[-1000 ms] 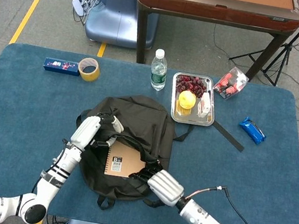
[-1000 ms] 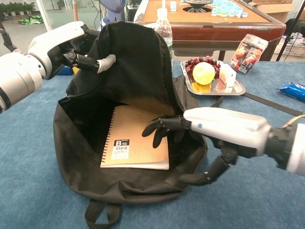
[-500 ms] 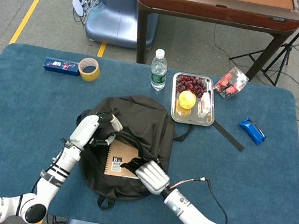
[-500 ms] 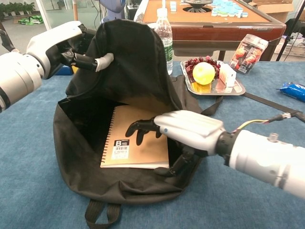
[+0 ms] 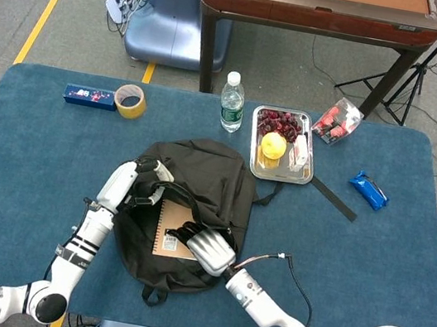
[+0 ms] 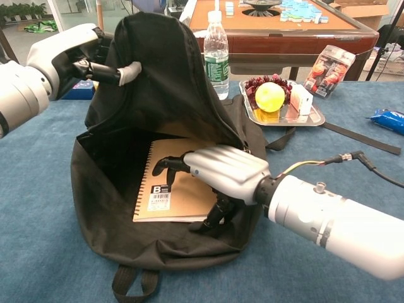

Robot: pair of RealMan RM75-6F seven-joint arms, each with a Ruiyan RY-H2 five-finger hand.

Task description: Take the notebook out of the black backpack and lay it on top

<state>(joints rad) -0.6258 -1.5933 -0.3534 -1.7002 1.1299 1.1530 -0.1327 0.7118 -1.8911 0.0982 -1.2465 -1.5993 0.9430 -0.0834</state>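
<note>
On my blue bench [image 5: 26,157] sit a water bottle [image 5: 231,101], a metal tray [image 5: 308,172] of fruit, tape roll [image 5: 131,100], blue box [image 5: 90,97] and blue packet [image 5: 368,189].

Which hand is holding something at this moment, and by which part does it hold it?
The left hand holds the black backpack by its raised top flap, keeping it open. The right hand rests on the notebook; no grip on it is visible.

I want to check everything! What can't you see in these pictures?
- Notebook: right part hidden by right hand in both views.
- Label print: too small to read.
- Backpack interior: rear is dark in chest view.
- Left hand: palm hidden by the flap it holds up.
</note>
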